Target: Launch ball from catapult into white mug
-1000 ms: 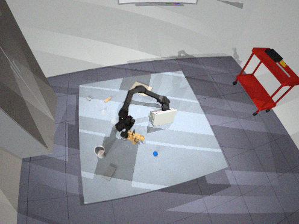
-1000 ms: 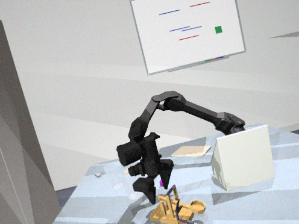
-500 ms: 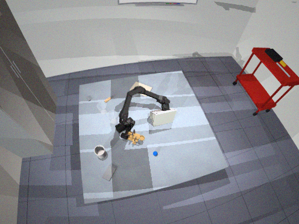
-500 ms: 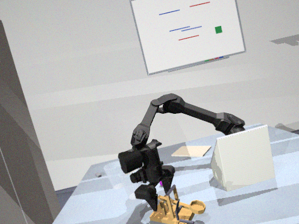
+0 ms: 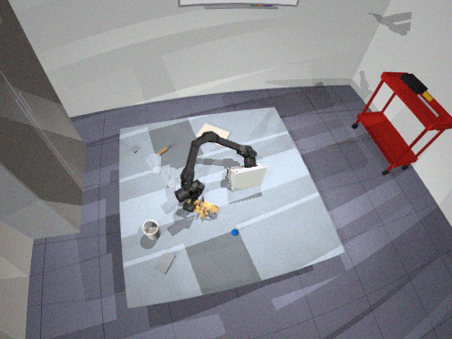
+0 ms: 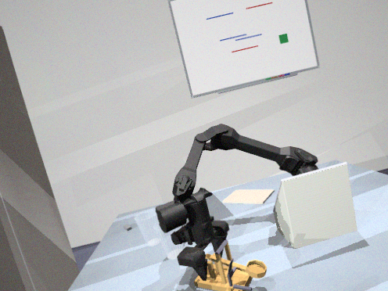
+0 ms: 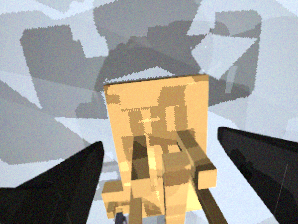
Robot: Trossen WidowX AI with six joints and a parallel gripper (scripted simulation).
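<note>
The yellow-orange catapult stands on the table, its round ball cup toward the right in the top and exterior views. My gripper is open, pointing down over the catapult's end away from the cup. In the wrist view one finger is on each side of the catapult, with gaps showing. The blue ball lies on the table to the right of and below the catapult in the top view. The white mug stands upright at the left. Ball and mug are outside the other two views.
A white slanted panel stands by the arm's base. Two clear cups are left of the arm. A beige sheet, a small wooden piece and a flat grey piece lie on the table.
</note>
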